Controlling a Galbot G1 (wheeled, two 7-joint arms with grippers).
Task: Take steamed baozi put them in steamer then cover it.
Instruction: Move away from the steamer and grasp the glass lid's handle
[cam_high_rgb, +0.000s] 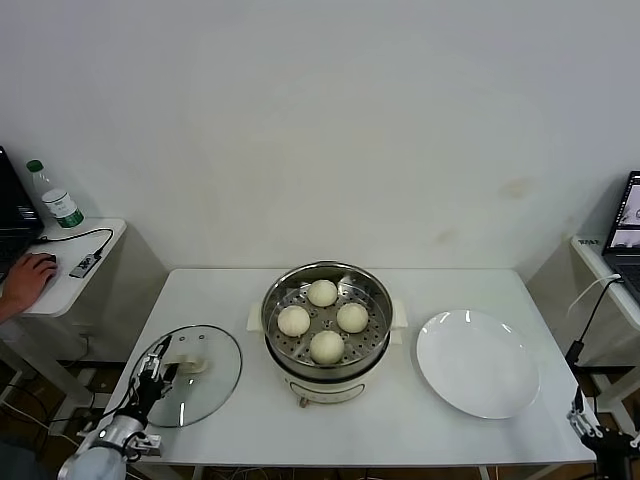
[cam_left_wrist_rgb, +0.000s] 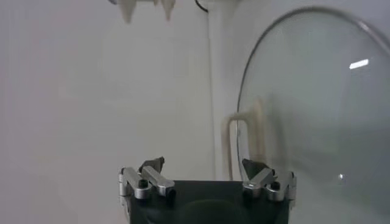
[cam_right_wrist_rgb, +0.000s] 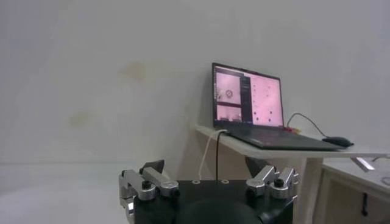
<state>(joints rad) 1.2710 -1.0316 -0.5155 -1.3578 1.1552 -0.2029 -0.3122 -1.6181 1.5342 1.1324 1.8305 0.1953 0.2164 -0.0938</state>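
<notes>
White wall is seen behind a white table (cam_high_rgb: 400, 420). At the table's middle the steamer (cam_high_rgb: 327, 335) is set, its steel pot uncovered on a cream base. Four steamed baozi (cam_high_rgb: 322, 293) are spread apart on the perforated tray inside, one toward each side of the pot. The cover (cam_high_rgb: 195, 375) is laid flat near the table's front-left corner, close beside the steamer, its cream handle (cam_high_rgb: 190, 362) upward. A white plate (cam_high_rgb: 477, 362) is placed near the table's right edge, just beside the steamer, with nothing on it.

The left gripper (cam_high_rgb: 152, 375) is held low at the front-left corner, over the cover's near rim; its jaws are spread wide and nothing is gripped. In the left wrist view the glass disc and its handle (cam_left_wrist_rgb: 247, 146) are seen just ahead of the left gripper (cam_left_wrist_rgb: 204, 171). The right gripper (cam_high_rgb: 583, 418) is parked off the table's front-right corner, jaws likewise wide and nothing between them (cam_right_wrist_rgb: 207, 173).

A laptop (cam_right_wrist_rgb: 259, 106) on a side desk is recorded in the right wrist view. On another side desk beyond the table's left edge a bottle (cam_high_rgb: 55, 197) is stood, and a person's hand (cam_high_rgb: 25, 282) is rested on a mouse
</notes>
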